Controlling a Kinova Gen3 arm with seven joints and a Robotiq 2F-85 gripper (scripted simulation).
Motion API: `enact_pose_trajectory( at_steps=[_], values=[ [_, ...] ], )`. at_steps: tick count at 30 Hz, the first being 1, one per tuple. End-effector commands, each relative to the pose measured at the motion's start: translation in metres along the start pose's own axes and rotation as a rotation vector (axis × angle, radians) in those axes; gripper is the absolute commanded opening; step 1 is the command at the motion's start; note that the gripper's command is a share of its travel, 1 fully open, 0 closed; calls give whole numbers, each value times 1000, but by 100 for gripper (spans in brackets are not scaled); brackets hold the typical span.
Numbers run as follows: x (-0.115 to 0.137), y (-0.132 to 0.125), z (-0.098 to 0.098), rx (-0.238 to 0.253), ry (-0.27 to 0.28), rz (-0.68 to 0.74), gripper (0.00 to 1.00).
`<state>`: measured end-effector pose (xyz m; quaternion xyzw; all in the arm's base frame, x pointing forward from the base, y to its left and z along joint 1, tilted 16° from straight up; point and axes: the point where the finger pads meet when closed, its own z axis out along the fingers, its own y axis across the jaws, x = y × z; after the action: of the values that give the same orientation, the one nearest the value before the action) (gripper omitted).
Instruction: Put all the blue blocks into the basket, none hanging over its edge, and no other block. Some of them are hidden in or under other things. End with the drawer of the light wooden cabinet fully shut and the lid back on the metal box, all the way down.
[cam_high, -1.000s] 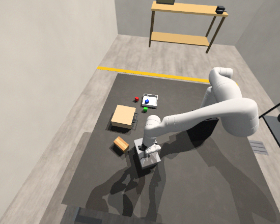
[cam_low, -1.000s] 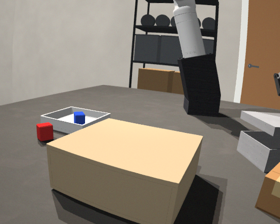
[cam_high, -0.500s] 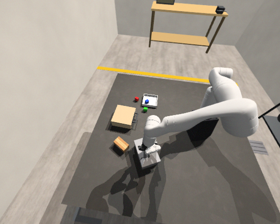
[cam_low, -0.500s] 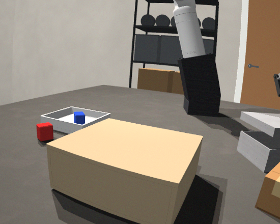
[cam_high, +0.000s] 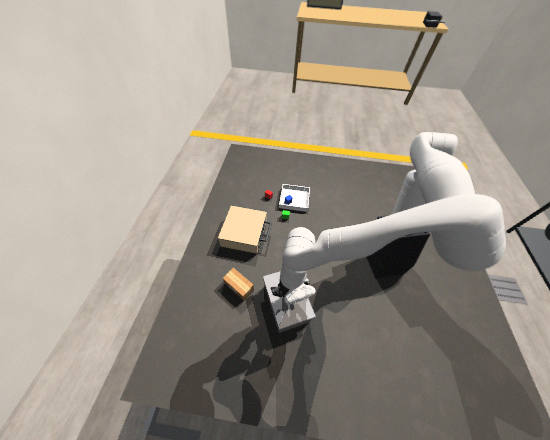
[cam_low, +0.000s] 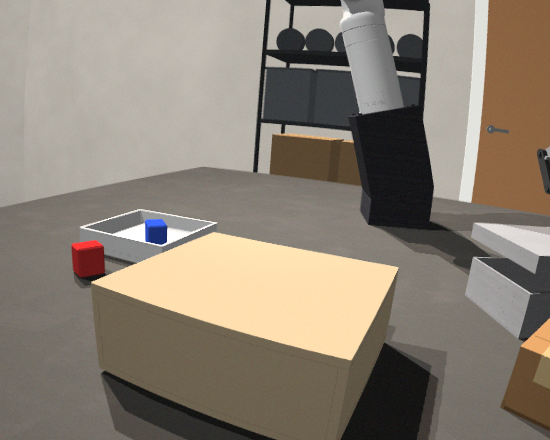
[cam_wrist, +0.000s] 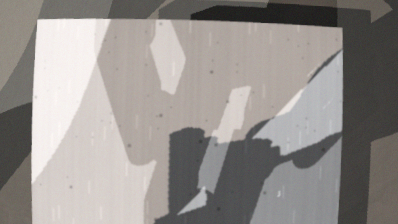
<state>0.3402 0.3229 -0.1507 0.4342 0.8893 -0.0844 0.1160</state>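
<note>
My gripper (cam_high: 286, 300) is shut on the handle of the grey metal lid (cam_high: 301, 316) (cam_low: 510, 242) (cam_wrist: 125, 75); its fingertips are hidden by the arm and lie out of frame in the other views. The lid hangs above the open metal box (cam_low: 500, 300), a gap showing between them, roughly over it but shifted. The box's inside is mostly hidden. A blue block (cam_high: 288, 199) (cam_low: 156, 231) lies inside the white basket (cam_high: 295, 208) (cam_low: 115, 247). The light wooden cabinet (cam_high: 243, 222) (cam_low: 245, 295) has its drawer front, with a dark handle (cam_high: 267, 231), apparently shut.
A red block (cam_high: 268, 194) (cam_low: 88, 259) stands beside the basket, and a green block (cam_high: 285, 215) lies between basket and cabinet. An orange-brown box with a paler strip (cam_high: 238, 283) (cam_low: 520, 375) lies between the cabinet and the metal box.
</note>
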Motion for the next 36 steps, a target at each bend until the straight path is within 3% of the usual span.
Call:
enact_pose_trajectory(
  at_steps=[1, 36],
  values=[
    [0, 1, 0, -2, 1, 0, 10],
    [0, 1, 20, -2, 1, 0, 10]
  ],
)
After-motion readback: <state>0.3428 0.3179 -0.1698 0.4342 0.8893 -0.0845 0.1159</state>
